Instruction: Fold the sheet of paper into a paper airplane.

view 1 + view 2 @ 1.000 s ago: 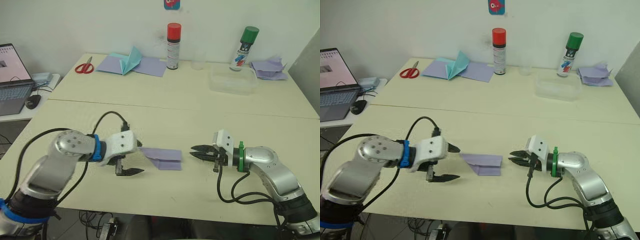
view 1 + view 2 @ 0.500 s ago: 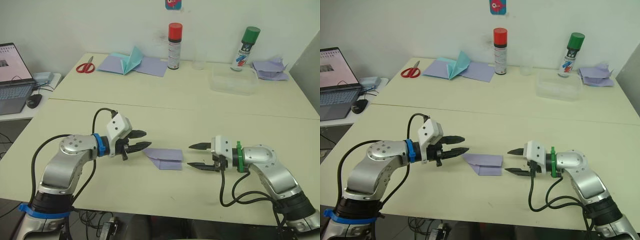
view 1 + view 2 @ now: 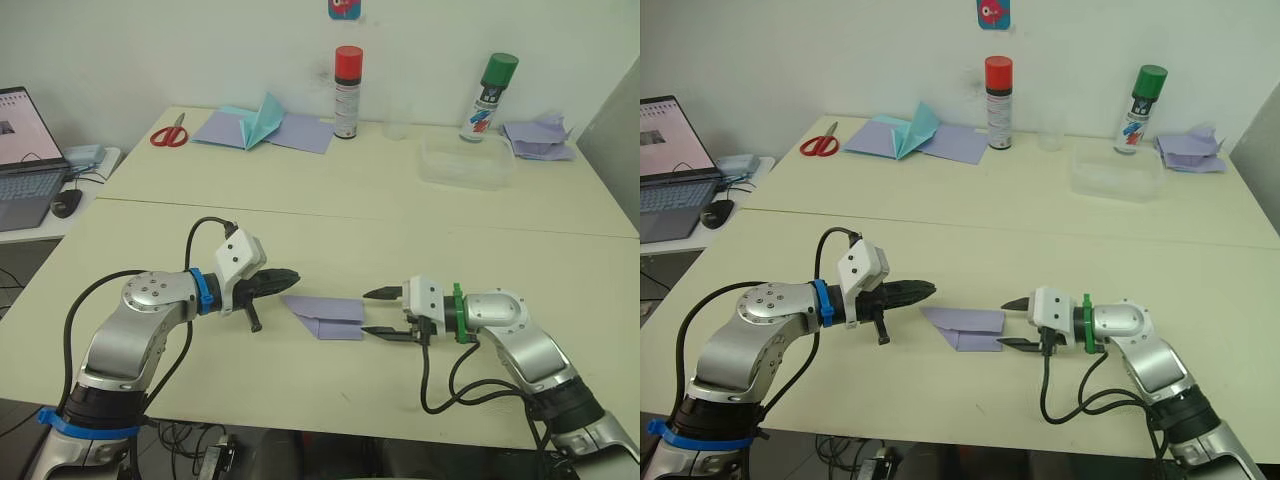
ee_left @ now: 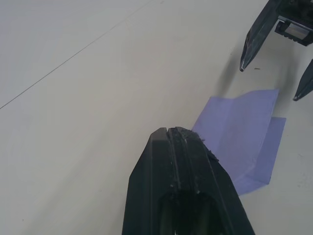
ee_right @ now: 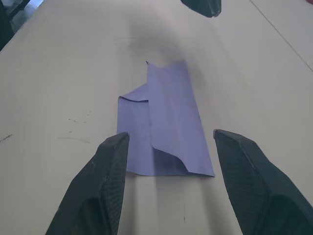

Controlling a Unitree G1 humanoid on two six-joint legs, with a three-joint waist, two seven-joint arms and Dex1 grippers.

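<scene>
In your head views, the folded sheet of paper (image 3: 325, 317) lies flat on the surface (image 3: 330, 240), between the two claws. Your left claw (image 3: 290, 275) points at its left tip, fingers together. Your right claw (image 3: 372, 312) sits at its right edge, fingers apart.

Your left wrist view shows the pressed-together fingers (image 4: 181, 161) just short of the paper.

Your right wrist view shows the spread fingers (image 5: 105, 171) flanking its near end.

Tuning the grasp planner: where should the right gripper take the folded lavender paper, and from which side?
Probably the blunt end facing the right gripper. The sheet of paper lies flat on the table, folded narrow, its pointed end toward the shut left gripper. In the right wrist view the near edge's top flap curls up, giving a lip. The open fingers already straddle it; come in low along the table.
</scene>
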